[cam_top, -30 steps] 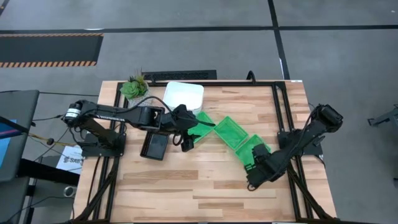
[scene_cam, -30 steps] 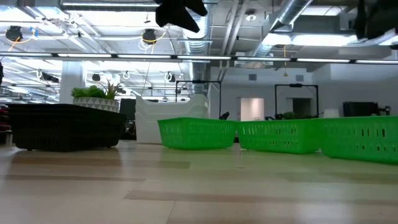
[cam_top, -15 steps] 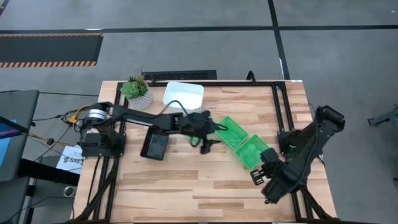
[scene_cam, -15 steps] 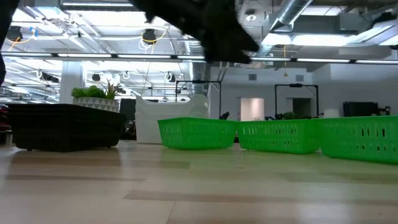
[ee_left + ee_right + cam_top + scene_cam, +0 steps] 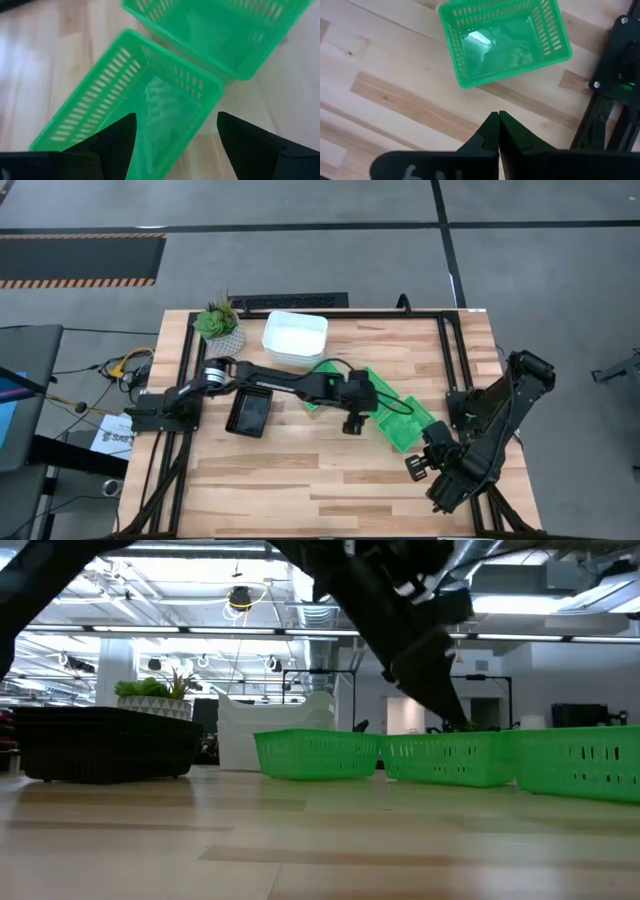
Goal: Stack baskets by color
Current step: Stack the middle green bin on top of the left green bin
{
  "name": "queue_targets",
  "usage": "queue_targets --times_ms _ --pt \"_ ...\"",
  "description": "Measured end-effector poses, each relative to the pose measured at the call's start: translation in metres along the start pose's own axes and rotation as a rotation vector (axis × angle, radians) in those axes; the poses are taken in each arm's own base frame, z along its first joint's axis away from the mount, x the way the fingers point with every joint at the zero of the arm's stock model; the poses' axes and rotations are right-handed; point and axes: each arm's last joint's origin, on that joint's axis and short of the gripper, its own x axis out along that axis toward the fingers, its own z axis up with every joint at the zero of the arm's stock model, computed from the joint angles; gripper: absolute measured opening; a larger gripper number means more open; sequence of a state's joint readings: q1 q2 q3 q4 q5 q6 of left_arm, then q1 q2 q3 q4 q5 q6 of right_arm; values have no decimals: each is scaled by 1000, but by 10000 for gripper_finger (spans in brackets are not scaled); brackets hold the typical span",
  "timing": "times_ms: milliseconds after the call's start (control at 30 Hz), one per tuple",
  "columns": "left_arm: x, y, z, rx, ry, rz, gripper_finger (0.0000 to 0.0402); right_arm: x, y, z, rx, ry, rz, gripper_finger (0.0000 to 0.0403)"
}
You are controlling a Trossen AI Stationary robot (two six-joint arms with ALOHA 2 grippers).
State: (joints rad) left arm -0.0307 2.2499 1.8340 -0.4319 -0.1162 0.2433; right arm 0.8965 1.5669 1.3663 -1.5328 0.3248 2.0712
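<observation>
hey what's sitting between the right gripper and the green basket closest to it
Nothing. In the right wrist view, only bare wooden tabletop lies between the shut right gripper and the green basket.

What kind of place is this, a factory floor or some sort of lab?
Most likely a robotics lab or workshop in a big industrial hall. A butcher-block table on a black metal frame carries two dark arms, exposed silver ducts run overhead, and the grey concrete floor has hazard-striped tape.
</observation>
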Motion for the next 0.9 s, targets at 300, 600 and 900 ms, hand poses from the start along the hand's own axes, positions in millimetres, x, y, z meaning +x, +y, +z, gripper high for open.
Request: queue_targets --times_ms 300,600,900 --pt "30 -3 -19 103 200 -49 262 -2 -2 -4 -19 1 9 21" --pt "28 0 -17 101 211 25 114 -2 -1 -4 -17 -14 24 18" --pt "22 6 -4 18 145 103 5 -2 1 -5 -9 -3 45 23"
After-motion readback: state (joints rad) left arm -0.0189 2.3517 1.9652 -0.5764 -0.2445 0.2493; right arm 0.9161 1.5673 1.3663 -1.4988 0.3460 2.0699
